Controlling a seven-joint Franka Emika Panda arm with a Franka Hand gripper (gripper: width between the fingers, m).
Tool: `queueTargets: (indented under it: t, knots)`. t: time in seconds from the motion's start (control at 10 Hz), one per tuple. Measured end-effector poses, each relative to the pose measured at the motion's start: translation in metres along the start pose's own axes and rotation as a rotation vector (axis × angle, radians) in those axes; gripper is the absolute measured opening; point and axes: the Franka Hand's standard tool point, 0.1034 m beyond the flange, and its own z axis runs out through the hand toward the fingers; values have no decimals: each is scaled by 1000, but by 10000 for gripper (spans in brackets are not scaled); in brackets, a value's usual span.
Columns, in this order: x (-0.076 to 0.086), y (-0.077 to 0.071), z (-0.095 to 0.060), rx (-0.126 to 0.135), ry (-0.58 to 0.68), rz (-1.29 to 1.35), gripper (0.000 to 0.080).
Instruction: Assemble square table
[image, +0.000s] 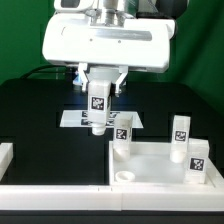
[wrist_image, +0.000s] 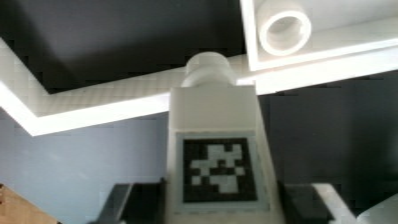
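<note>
The large white plastic square slab with a raised rim (image: 160, 165) lies flat on the black table (image: 30, 110) toward the exterior view's right, its near edge against a long white border bar (image: 60, 190) that runs along the front. One round corner socket (image: 124, 176) shows at its near corner on the exterior view's left, and the wrist view shows a round socket (wrist_image: 281, 32) just inside a rim corner. The table on the exterior view's left is bare black surface up to a short white block (image: 5, 153) at the frame edge.

Four white tag-marked leg blocks are in sight. One leg (image: 98, 108) hangs in the gripper (image: 98, 100), upright, long axis vertical, its rounded end downward, over the flat white marker board (image: 80, 119) and just beside the slab's far corner. The other three stand upright: one (image: 123, 133) at that far corner, one (image: 180, 128) just inside the slab's far edge, one (image: 197, 162) at its side on the exterior view's right.

In the wrist view the held leg (wrist_image: 214, 130) runs lengthwise away from the camera, tag facing it, with a dark fingertip (wrist_image: 125, 200) at its side; the fingers are closed narrowly on it.
</note>
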Motion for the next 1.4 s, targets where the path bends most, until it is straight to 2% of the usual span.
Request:
queueTargets:
  t: [0.2, 0.3, 0.4, 0.5, 0.6, 0.7, 0.8, 1.0, 1.1, 1.2, 1.4]
  knots:
    - [-2, 6, 3, 7, -7, 10, 290]
    - [-2, -4, 6, 23, 4, 27, 290]
    - [-3, -27, 12, 40, 11, 46, 290]
    - [5, -47, 16, 54, 22, 58, 290]
    - [8, -57, 20, 58, 11, 69, 290]
    - [3, -67, 25, 53, -48, 76, 290]
    - [7, -66, 24, 52, -30, 64, 290]
    - [5, -65, 25, 51, -34, 65, 290]
    - [6, -57, 25, 49, -16, 30, 290]
    - [4, -36, 28, 45, -8, 31, 290]
    - [4, -30, 33, 60, -14, 45, 290]
